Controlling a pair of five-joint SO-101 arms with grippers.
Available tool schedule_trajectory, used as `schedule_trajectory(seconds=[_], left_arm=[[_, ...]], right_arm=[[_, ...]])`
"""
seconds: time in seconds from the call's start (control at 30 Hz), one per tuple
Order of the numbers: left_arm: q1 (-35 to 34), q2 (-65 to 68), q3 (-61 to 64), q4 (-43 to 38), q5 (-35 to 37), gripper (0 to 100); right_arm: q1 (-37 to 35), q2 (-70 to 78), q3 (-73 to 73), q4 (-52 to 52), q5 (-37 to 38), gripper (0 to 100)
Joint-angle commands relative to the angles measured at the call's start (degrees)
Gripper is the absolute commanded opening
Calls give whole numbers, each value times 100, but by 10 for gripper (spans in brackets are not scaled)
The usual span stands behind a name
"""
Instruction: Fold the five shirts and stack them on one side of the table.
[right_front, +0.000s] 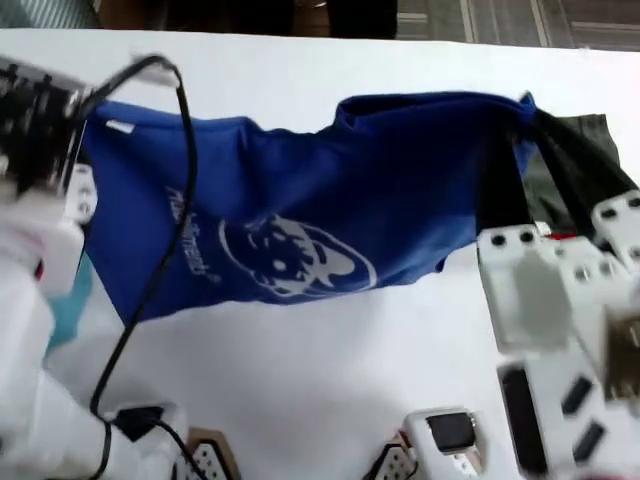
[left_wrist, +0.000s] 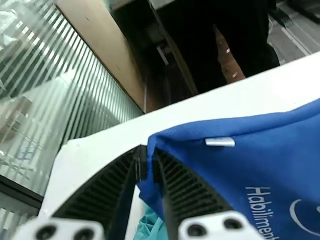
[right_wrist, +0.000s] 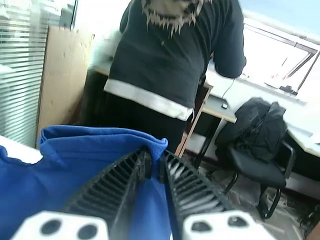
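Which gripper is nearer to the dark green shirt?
Right. The right gripper, jaws shut on the blue shirt, is just beside the dark green shirt; the left gripper grips the blue shirt's opposite end, farther away.

Three shirts: blue shirt (right_front: 300, 200), dark shirt (right_front: 592, 135), teal shirt (right_front: 70, 300); two tools: left tool (left_wrist: 148, 167), right tool (right_wrist: 153, 167)

The blue shirt (right_front: 330, 210) covers most of what lies under it. A teal cloth (right_front: 72, 300) peeks out just beside the left tool (left_wrist: 146, 159), the rest of it hidden. A dark green shirt (right_front: 592, 135) behind the right tool (right_wrist: 153, 159) is largely masked by blue fabric and that arm. Both arms are blurred in the high view. The cloth pinched inside each tool's closed fingers is in sight in the wrist pictures. The shirt's white print (left_wrist: 265, 212) is cut off by the left wrist picture's edge.
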Motion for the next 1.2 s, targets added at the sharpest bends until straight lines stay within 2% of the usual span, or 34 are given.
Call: schedule_trajectory(seconds=[0.0,0.2,0.5,0.8,1.17], left_arm=[[9,-440,242,88,-35,26],[26,-1336,1763,-18,-18,26],[9,-2611,3257,-492,-44,26],[0,-3244,3266,-492,-18,26],[0,-3508,2633,-457,-18,26]], right_arm=[[66,-286,-158,31,26,21],[66,-637,-158,-66,26,21],[66,-963,-158,-145,35,21],[75,-1648,-158,-119,35,20],[75,-2026,-132,-119,26,20]])
